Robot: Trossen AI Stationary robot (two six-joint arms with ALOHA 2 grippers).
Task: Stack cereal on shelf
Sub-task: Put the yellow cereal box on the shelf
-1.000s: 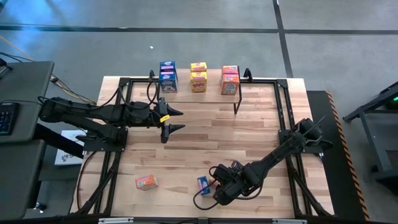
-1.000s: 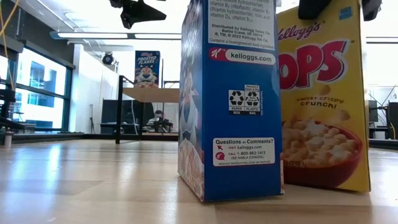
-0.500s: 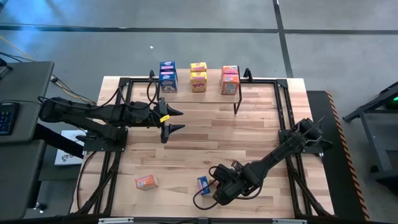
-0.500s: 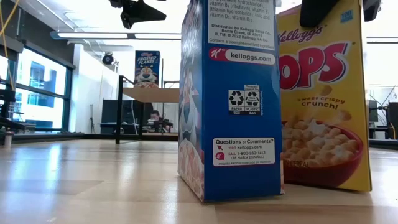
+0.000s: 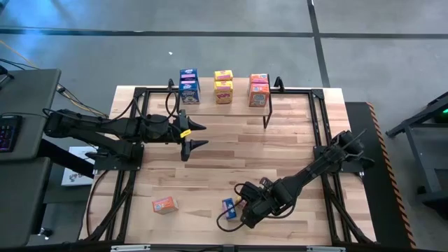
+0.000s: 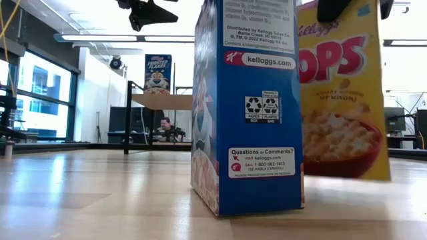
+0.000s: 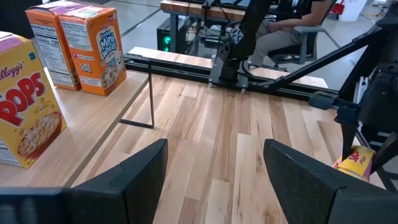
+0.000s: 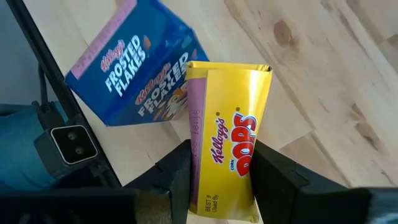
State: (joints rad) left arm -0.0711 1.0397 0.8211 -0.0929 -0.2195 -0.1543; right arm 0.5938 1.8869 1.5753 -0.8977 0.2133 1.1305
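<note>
— What has the right gripper [image 8: 214,165] got?
— Its fingers are clamped on a yellow Corn Pops box [image 8: 227,146], lifted clear of the tabletop [image 5: 231,161], just beside the standing blue Frosted Flakes box [image 5: 228,206] near the front edge.

— And the left gripper [image 7: 214,171]?
— Jaws spread wide, holding nothing, out over bare planks between the blue box and the shelf [image 5: 227,106].

— Room to move?
— Open wood lies between the blue box and the shelf.

— The count?
— Nine boxes: yellow held, blue beside it, an orange one [image 5: 165,204] lying well apart, and six on the shelf in rows of two: blue [image 5: 189,85], yellow [image 5: 223,86], orange [image 5: 259,89].
</note>
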